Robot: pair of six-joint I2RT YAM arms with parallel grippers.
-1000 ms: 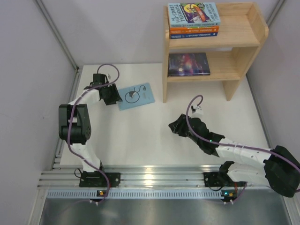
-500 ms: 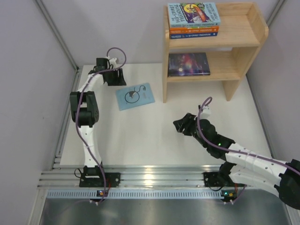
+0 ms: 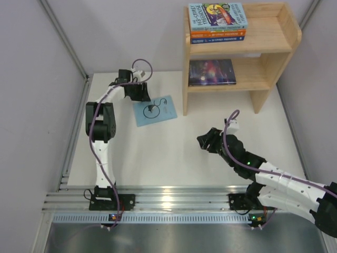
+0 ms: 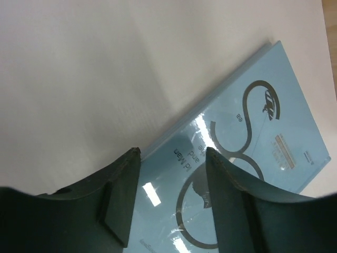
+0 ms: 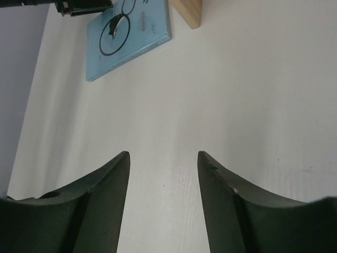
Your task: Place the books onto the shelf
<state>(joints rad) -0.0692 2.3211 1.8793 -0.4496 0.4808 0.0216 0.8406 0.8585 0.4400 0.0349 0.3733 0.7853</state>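
A pale blue book with a line drawing (image 3: 154, 110) lies flat on the white table, left of the shelf (image 3: 274, 50). My left gripper (image 3: 141, 94) hovers open over its far left corner; in the left wrist view the cover (image 4: 253, 153) shows between and beyond the gripper (image 4: 172, 152), not pinched. A stack of three books (image 3: 217, 21) rests on the shelf's top level. The dark purple galaxy book (image 3: 211, 71) lies on the lower level. My right gripper (image 3: 206, 141) stands open over bare table (image 5: 163, 154), well short of the pale blue book (image 5: 129, 39).
The shelf's near left leg (image 5: 185, 9) stands just right of the loose book. Grey walls (image 3: 37, 105) close in the table on the left and right. A metal rail (image 3: 168, 200) runs along the near edge by the arm bases.
My left gripper has opened and swung from the book's left edge round to its far corner. The right gripper has drawn back slightly to the right.
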